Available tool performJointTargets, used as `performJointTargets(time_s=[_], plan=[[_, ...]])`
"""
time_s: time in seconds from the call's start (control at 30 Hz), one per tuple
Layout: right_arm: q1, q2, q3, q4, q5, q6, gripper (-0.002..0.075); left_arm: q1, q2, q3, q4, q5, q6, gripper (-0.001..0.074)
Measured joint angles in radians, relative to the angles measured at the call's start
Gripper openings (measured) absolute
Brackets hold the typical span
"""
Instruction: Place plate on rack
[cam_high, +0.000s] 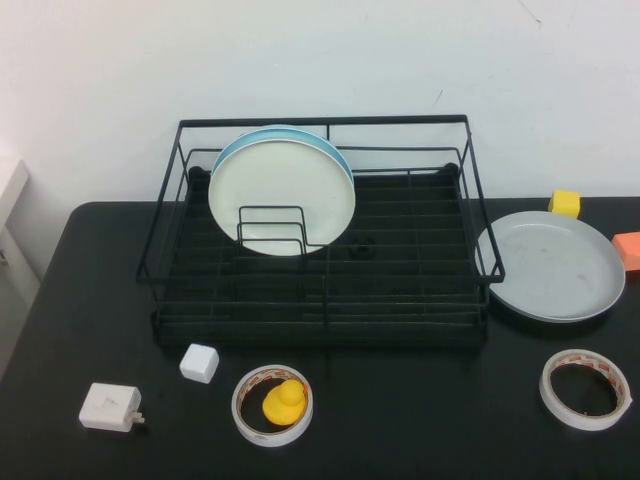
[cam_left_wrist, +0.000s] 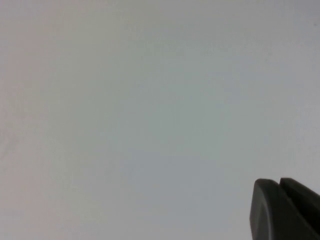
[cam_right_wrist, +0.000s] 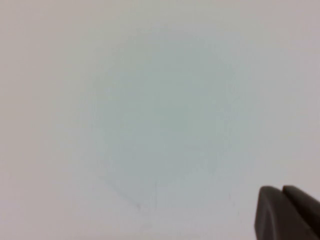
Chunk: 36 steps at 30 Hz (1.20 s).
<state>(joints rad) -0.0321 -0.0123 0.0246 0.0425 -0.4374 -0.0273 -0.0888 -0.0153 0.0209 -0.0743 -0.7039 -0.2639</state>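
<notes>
The light-grey plate (cam_high: 551, 265) lies flat on the black table, just right of the rack, its rim touching the rack's right side. The black wire rack (cam_high: 322, 300) stands mid-table. A cream-white plate (cam_high: 282, 196) stands upright in its dividers with a light blue plate (cam_high: 330, 150) right behind it. Neither arm shows in the high view. My left gripper (cam_left_wrist: 279, 182) shows only its two dark fingertips pressed together, empty, facing a blank pale surface. My right gripper (cam_right_wrist: 281, 189) looks the same, shut and empty, facing a blank pale surface.
Two tape rolls lie at the front: one (cam_high: 272, 404) holds a yellow duck (cam_high: 284, 402), the other (cam_high: 586, 388) lies at the right. A white cube (cam_high: 199, 362) and white charger (cam_high: 110, 407) lie front left. A yellow block (cam_high: 565, 203) and orange block (cam_high: 629, 248) lie far right.
</notes>
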Motion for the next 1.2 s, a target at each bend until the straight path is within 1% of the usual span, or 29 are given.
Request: performJointTargets(time_s=[0.07,0.13,0.27,0.33,0.47,0.57,0.67,0.8,0.9,1.03,1.2], plan=[[0.0,0.0,-0.042,-0.002,0.102,0.017,-0.0002,0.0,0.0,-0.009,0.002,0.061,-0.025,-0.0001],[0.0,0.0,-0.111,-0.01,0.23,0.027,-0.0002,0.0,0.0,-0.062,0.007,0.174,-0.029,-0.0001],[0.0,0.012,-0.292,-0.027,0.512,0.027,-0.0002,0.0,0.007,-0.259,0.02,0.5,-0.031,-0.0001],[0.0,0.054,-0.383,-0.033,0.646,0.027,-0.0002,0.0,0.04,-0.354,0.024,0.628,-0.031,-0.0001],[0.0,0.206,-0.52,0.011,0.878,0.007,-0.0002,0.0,0.153,-0.5,0.026,0.752,-0.031,-0.0001],[0.0,0.333,-0.585,0.126,1.002,-0.12,-0.0002,0.0,0.253,-0.542,0.003,0.808,-0.031,-0.0001],[0.0,0.455,-0.615,0.265,1.069,-0.283,-0.0002,0.0,0.347,-0.561,-0.064,0.915,-0.045,-0.0001],[0.0,0.571,-0.613,0.487,1.111,-0.511,-0.0002,0.0,0.453,-0.57,-0.218,1.166,-0.05,-0.0001],[0.0,0.623,-0.586,0.63,1.121,-0.663,-0.0002,0.0,0.513,-0.57,-0.267,1.32,-0.043,-0.0001],[0.0,0.693,-0.527,0.767,1.1,-0.772,-0.0002,0.0,0.567,-0.57,-0.272,1.406,-0.022,-0.0001],[0.0,0.818,-0.518,0.835,1.054,-0.796,-0.0002,0.0,0.584,-0.57,-0.27,1.418,0.009,-0.0001]])
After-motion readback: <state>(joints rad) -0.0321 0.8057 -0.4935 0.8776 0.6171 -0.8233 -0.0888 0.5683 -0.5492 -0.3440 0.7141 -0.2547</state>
